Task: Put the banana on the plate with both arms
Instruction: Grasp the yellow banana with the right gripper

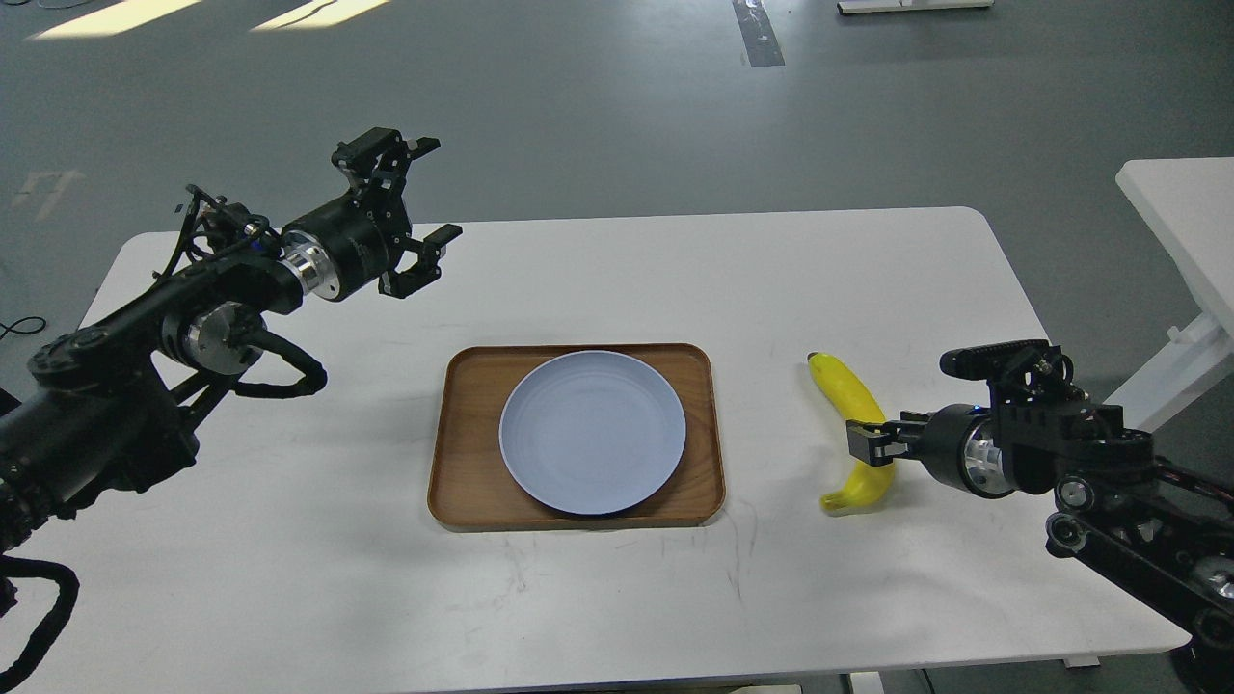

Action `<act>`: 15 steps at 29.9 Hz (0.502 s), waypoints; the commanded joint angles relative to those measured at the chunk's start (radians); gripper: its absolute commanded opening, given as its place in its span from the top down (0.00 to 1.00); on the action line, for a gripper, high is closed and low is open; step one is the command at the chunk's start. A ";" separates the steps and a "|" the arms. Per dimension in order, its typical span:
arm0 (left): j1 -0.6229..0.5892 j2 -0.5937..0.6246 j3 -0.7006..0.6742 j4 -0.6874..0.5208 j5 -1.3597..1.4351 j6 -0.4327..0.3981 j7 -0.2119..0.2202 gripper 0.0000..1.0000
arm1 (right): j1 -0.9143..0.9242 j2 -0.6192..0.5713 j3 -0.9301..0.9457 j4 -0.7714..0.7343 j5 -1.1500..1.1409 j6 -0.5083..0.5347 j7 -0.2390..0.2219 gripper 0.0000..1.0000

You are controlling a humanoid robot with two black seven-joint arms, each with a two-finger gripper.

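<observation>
The yellow banana [842, 390] lies on the white table [675, 280] to the right of the tray, dark tip pointing away from me. The pale blue-grey plate [592, 431] sits empty in the brown wooden tray [465, 439]. My right gripper [870, 442] is low at the banana's lower half and covers part of it; its fingers are small and dark, so I cannot tell them apart. My left gripper [424, 193] is open and empty, held above the table's far left part, well away from the plate.
A second white table [1171, 222] stands past the right edge, close to my right arm. Grey floor lies behind the table's far edge.
</observation>
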 commanded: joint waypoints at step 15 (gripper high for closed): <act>0.015 -0.001 0.010 0.000 0.011 0.005 0.000 0.02 | 0.043 0.037 0.007 0.013 0.014 0.014 -0.053 1.00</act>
